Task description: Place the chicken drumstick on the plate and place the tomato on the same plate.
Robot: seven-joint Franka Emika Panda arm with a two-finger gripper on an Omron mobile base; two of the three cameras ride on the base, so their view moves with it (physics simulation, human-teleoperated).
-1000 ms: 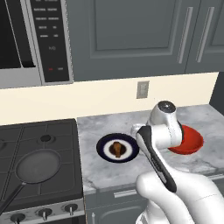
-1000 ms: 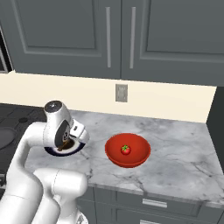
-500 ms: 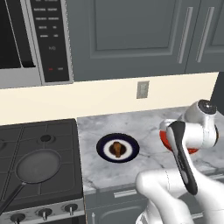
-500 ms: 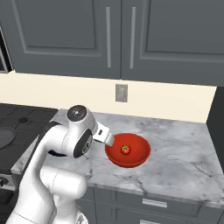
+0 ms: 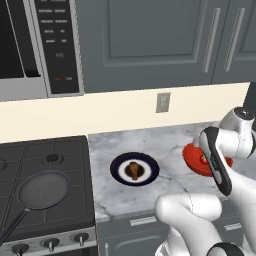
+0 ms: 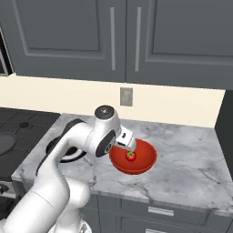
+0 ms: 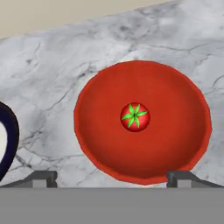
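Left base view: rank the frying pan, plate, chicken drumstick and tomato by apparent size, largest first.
1. Frying pan, though it sits nearer the camera.
2. Plate.
3. Chicken drumstick.
4. Tomato, partly hidden behind the arm.

The small red tomato (image 7: 135, 116) sits alone mid-floor of the shallow red bowl (image 7: 175, 92), open from above, only the low rim around it. Bare grey marble countertop (image 6: 191, 154) runs between the bowl and the navy-rimmed white plate (image 5: 120, 167), whose centre holds the brown chicken drumstick (image 5: 134, 170), leaving white beside it.
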